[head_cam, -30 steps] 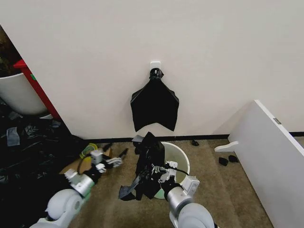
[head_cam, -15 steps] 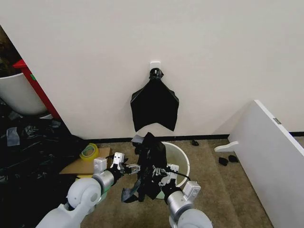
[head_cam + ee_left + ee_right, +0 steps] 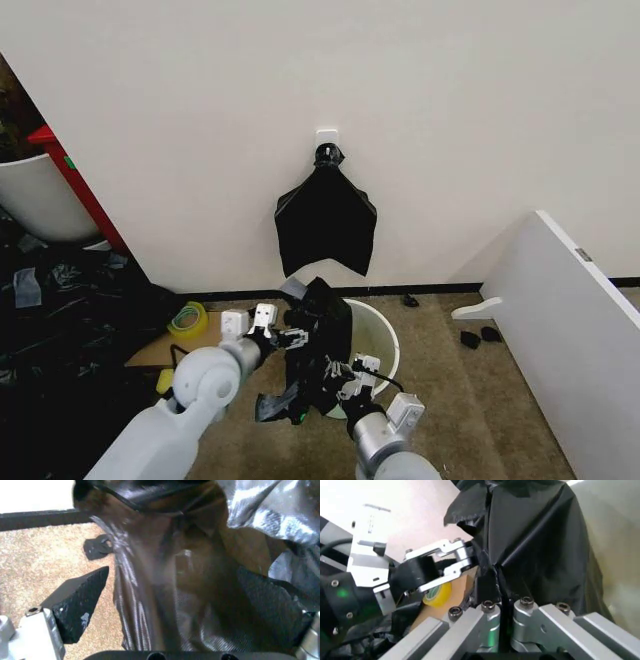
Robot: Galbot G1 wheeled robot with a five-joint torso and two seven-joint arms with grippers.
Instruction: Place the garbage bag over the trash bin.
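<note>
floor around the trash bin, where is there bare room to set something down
Bare carpet lies right of the trash bin, up to the white board, apart from small dark bits near the board. Crowded: in front of the bin the garbage bag hangs between the left claw and right claw; left of them lie cardboard, a tape roll and black sheeting.

The garbage bag [image 3: 318,345] hides most of the trash bin [image 3: 382,335] and blurs across my left tool [image 3: 185,626].
</note>
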